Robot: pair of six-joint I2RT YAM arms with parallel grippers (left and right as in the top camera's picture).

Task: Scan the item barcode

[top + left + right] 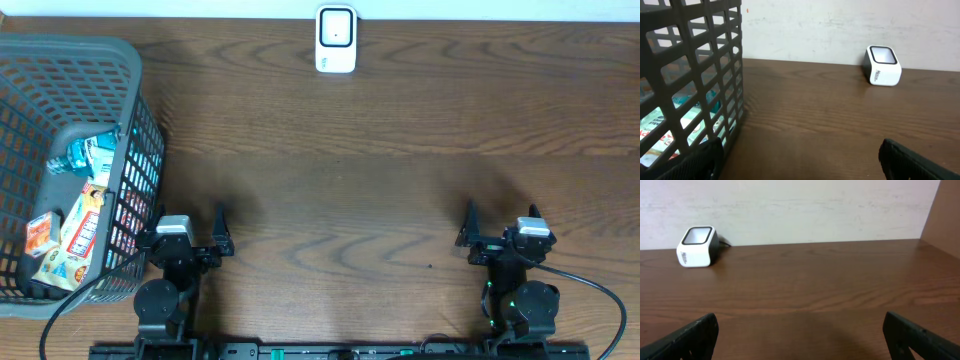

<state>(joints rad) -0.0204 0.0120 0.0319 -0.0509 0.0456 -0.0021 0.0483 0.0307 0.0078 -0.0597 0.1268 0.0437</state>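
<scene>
A white barcode scanner [336,38] stands at the table's far edge, also visible in the left wrist view [883,66] and the right wrist view [696,246]. The items are several snack packets in a grey mesh basket [70,45] at the left: a teal packet [88,153] and orange-and-white packets [85,225]. My left gripper [187,222] rests near the front edge beside the basket's right wall [700,75], open and empty [800,157]. My right gripper [502,222] sits at the front right, open with nothing between its fingers [800,330].
The brown wooden table [340,180] stretches between the grippers and the scanner. A pale wall runs behind the scanner. A brown panel [945,215] stands at the right side in the right wrist view.
</scene>
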